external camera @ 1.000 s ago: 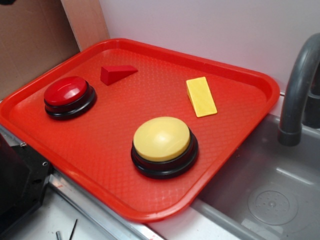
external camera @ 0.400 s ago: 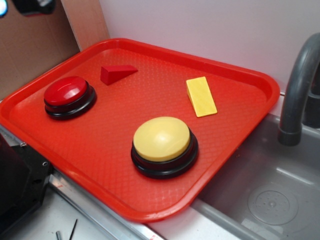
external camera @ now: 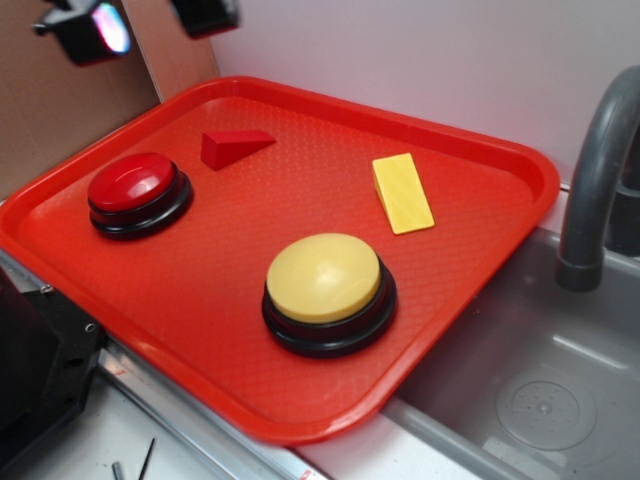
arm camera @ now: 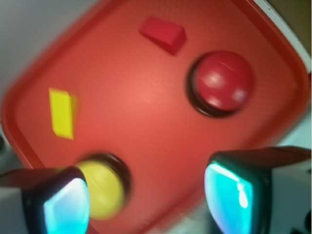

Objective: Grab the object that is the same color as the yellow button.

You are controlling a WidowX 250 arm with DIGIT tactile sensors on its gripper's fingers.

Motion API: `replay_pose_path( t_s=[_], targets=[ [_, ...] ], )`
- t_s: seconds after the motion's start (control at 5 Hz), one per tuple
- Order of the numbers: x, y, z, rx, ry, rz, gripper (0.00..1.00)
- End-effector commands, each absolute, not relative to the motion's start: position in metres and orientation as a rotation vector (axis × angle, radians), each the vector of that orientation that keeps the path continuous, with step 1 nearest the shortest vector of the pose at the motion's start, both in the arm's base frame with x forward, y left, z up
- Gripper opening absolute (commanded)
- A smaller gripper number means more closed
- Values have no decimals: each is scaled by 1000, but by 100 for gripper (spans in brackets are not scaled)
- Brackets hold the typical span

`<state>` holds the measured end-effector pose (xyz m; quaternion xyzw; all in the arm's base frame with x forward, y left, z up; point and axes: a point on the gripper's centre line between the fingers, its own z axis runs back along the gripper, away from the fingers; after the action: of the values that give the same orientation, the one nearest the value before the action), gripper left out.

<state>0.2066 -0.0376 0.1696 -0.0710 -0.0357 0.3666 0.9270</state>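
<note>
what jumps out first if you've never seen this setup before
A big red tray fills the exterior view, and the pale yellow button near its front edge stands out most. The small yellow wedge block lies behind it toward the right, with a red button and a red wedge block on the left. The gripper hangs open above the far left corner.

Pale wall [external camera: 420, 50] behind, brown cardboard panel [external camera: 60, 110] at left, grey sink basin [external camera: 530, 380], grey faucet [external camera: 595, 180]
</note>
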Motion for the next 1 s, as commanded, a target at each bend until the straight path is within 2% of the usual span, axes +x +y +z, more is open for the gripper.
replay_pose_path(
  t_s=[0.0, 0.4, 0.8],
  targets=[
    [272, -78, 142, -145, -157, 877, 100],
    [309, -91, 105, -53, -258, 932, 100],
    [330, -86, 72, 1, -236, 965, 100]
  ],
)
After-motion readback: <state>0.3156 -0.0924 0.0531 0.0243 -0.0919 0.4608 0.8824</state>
